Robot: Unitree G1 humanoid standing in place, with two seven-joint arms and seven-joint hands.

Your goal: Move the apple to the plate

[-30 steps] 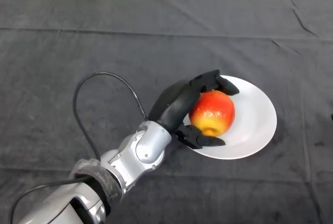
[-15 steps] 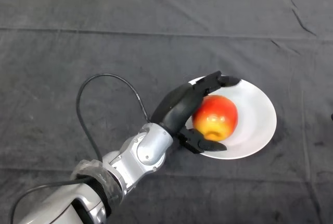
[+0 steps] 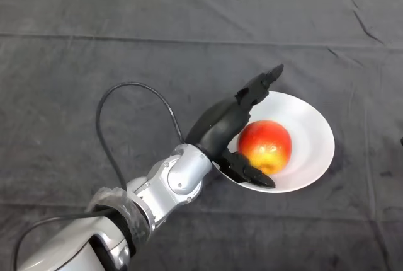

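1. On my left I see the silver-grey left arm [image 3: 170, 183] coming in from the lower left corner and reaching up and to the right across the dark cloth [image 3: 94, 63] that covers the table.
2. The black left hand [image 3: 220, 129] sits at the left rim of the plate, spread wide: its fingers [image 3: 261, 85] stretch straight up and to the right, well off the fruit, and its thumb [image 3: 252, 173] lies low along the near rim of the plate. I read the hand as released, grasping nothing.
3. The apple [image 3: 266, 146] rests on the white plate [image 3: 312, 142], in its left half, just right of the palm and between the spread fingers and the thumb. I cannot tell whether the thumb touches it.
4. The apple is nearly round, so I see no clear long axis. I cannot make out a stem, so I cannot say which way it points.
5. Its skin is red over the top and right side, fading to a yellow-orange patch at the lower middle, with a small bright glint on the upper surface.
6. The plate is round and shallow, and its right half is bare white.
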